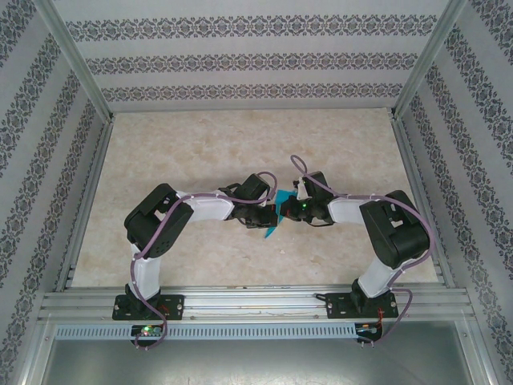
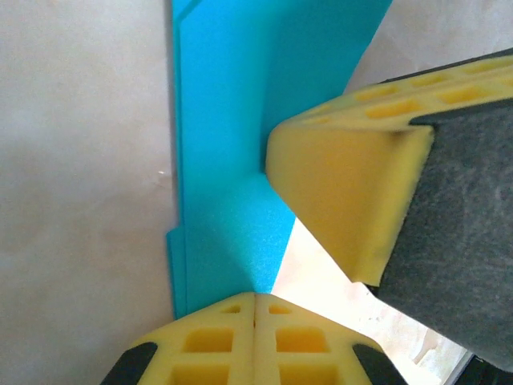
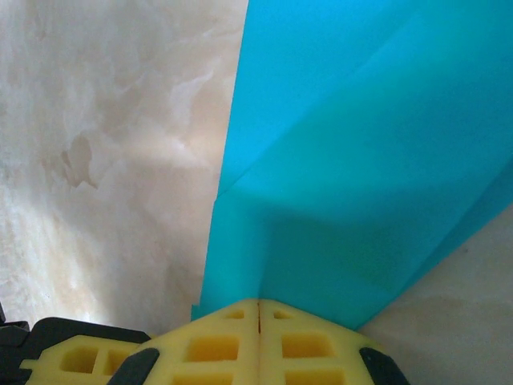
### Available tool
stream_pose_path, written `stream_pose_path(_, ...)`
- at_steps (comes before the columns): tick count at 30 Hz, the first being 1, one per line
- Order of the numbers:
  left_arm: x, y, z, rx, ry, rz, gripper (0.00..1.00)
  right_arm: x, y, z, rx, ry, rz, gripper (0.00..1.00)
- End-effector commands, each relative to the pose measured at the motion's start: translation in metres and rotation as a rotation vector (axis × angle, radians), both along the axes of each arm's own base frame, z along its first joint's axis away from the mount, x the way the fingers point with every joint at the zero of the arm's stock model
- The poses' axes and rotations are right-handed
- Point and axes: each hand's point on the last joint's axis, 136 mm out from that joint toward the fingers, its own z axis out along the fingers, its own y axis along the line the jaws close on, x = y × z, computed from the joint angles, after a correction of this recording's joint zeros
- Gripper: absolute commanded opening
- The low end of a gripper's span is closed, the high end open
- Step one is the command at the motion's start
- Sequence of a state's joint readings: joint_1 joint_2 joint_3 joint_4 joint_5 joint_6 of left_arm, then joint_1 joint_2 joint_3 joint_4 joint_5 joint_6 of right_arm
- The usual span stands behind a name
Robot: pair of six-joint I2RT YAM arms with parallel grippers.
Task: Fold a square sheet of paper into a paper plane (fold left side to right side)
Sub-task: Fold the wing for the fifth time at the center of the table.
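**A:** Item one, from the left?
**B:** Left arm [image 1: 160, 224], elbow bent, forearm reaching right toward the middle of the table [image 1: 200, 152].

**A:** Its hand?
**B:** Left gripper [image 2: 255, 317]: yellow fingers pressed together with no gap. The teal paper [image 2: 228, 152] runs in between the tips, so it is pinched there.

**A:** The paper itself?
**B:** One folded sheet with layered edges, at table centre between the two grippers. From above it is narrow. Its long axis runs far to near, leaning slightly left, and the slim tip points at the near edge. I cannot tell whether it is lifted or touching the surface.

**A:** Next along?
**B:** Right gripper [image 3: 258, 321]: fingers closed flat against each other, with the paper's layers entering at the tips. It is clamped on the sheet from the opposite side.

**A:** Anything in the way?
**B:** In the left wrist view the right gripper's yellow finger covers the paper's right-hand part. From above, both wrists hide much of its upper end.

**A:** Last entries?
**B:** Right arm [image 1: 393, 233], bent like the left one. Surroundings: marbled beige tabletop, aluminium rail [image 1: 256, 303] along the near edge, patterned walls [image 1: 240, 64].
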State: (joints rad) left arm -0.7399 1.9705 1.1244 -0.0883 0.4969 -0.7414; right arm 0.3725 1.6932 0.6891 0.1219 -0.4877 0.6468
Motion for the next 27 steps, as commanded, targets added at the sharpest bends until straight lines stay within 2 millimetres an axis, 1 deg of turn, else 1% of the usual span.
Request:
stream_pose_path(1, -0.054, 0.056, -0.072, 0.292, 0.206, 0.011, 0.0, 0.022, -0.039, -0.019, -0.15, -0.019, -0.111, 0.0)
stream_pose_path(27, -0.054, 0.056, -0.074, 0.293, 0.212, 0.009, 0.0, 0.054, -0.061, -0.014, -0.121, -0.017, -0.164, 0.0)
